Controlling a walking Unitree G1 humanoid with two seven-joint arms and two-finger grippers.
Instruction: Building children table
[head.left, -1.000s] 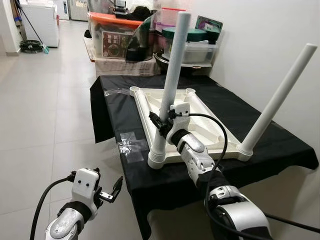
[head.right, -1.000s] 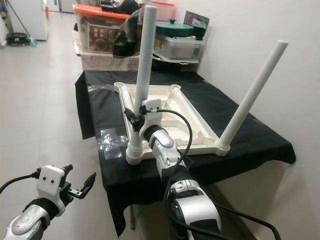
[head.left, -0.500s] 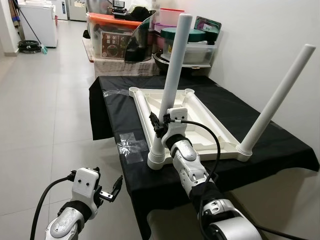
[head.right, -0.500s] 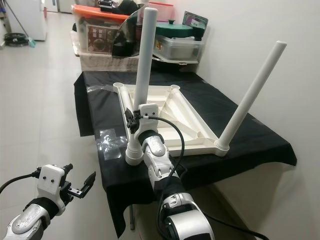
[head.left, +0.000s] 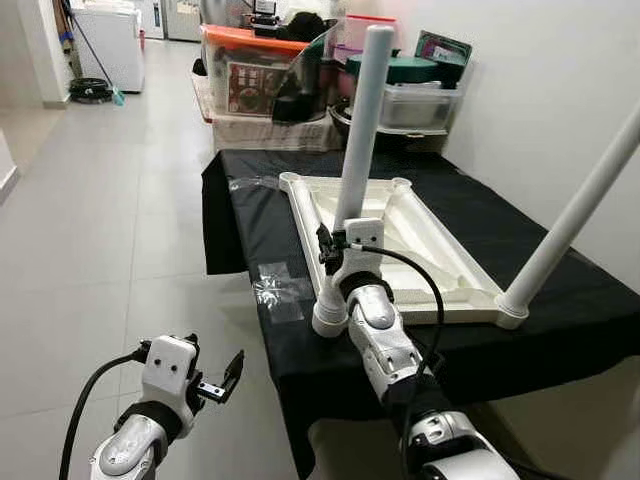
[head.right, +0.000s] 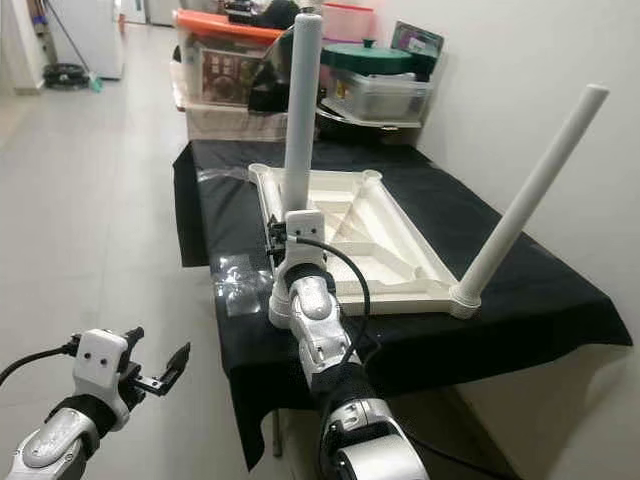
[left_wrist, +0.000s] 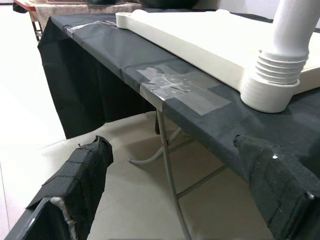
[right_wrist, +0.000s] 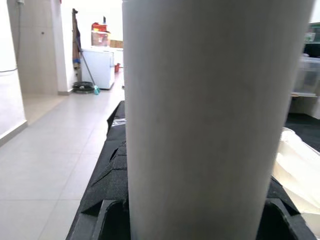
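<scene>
In the left eye view, a white plastic children's table top (head.left: 420, 245) lies upside down on a bench draped in black cloth (head.left: 255, 215), with 2 white tube legs standing up from its near corners: the near-left leg (head.left: 358, 130) upright in its ribbed socket (head.left: 330, 317) and the near-right leg (head.left: 580, 205) leaning away toward the right wall. The right gripper (head.left: 328, 247) reaches in from below and is closed around the lower part of the near-left leg, just above the socket, a black cable (head.left: 425, 290) looping over its silver arm. The left gripper (head.left: 228, 375) hangs low over the grey tiled floor (head.left: 90, 250), well apart from the bench, its 2 fingers spread and holding nothing. Storage bins (head.left: 250, 70) and a green-lidded container (head.left: 405, 68) crowd a cloth-covered stand behind the bench. The right eye view shows the same layout, with a patch of clear tape (head.right: 238, 275) on the cloth beside the socket. In the left wrist view, the left gripper's 2 padded fingers (left_wrist: 82, 175) stand wide apart, framing the bench edge, a thin metal bench leg (left_wrist: 170, 175) and the ribbed socket. In the right wrist view, the near-left leg sits close against the camera between the right gripper's black fingers (right_wrist: 107, 200).
</scene>
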